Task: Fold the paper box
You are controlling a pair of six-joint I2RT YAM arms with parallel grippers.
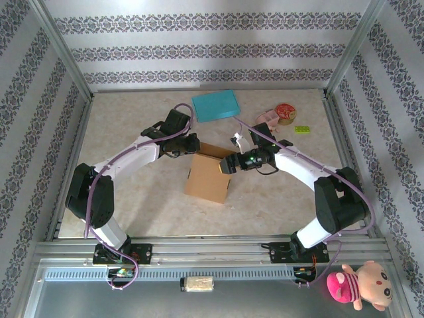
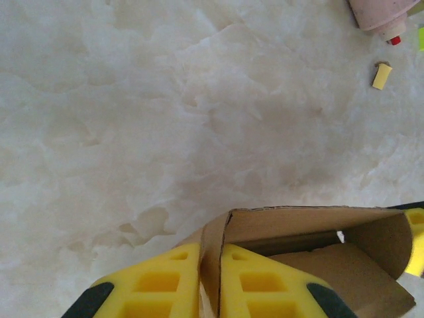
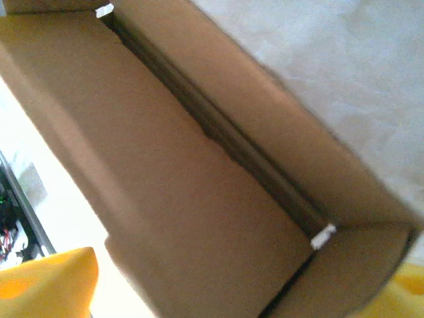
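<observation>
Jaws of my left gripper [image 2: 211, 291] are clenched on a single upright wall of the paper box [image 2: 311, 232]. One yellow finger [image 2: 156, 288] is pressed to each face of the cardboard, at the box's far-left corner beside its open mouth.

The box sits at the middle of the table [image 2: 165, 99], between my two arms. From above, its long axis runs roughly from the far side towards my bases, with the open end away from me. A loose flap lies slanted inside the mouth, not yet squared up.

My right gripper [image 3: 225, 298] stands released at the box's far-right side, its yellow fingers spread wide with the brown interior and an inner crease between them. I cannot tell whether either right finger touches the card.

Both arms are at the open end, left in contact and right just beside it. By my judgement the next fold turns on the left holding its wall steady while the right pushes the flap inward across the mouth, square to the long axis.

Well apart at the far side of the table lie a teal tray [image 1: 215, 105], a red tin [image 1: 285, 112] and a green block [image 1: 302, 129]. A pink plush toy [image 1: 358, 286] sits off the near-right corner.
</observation>
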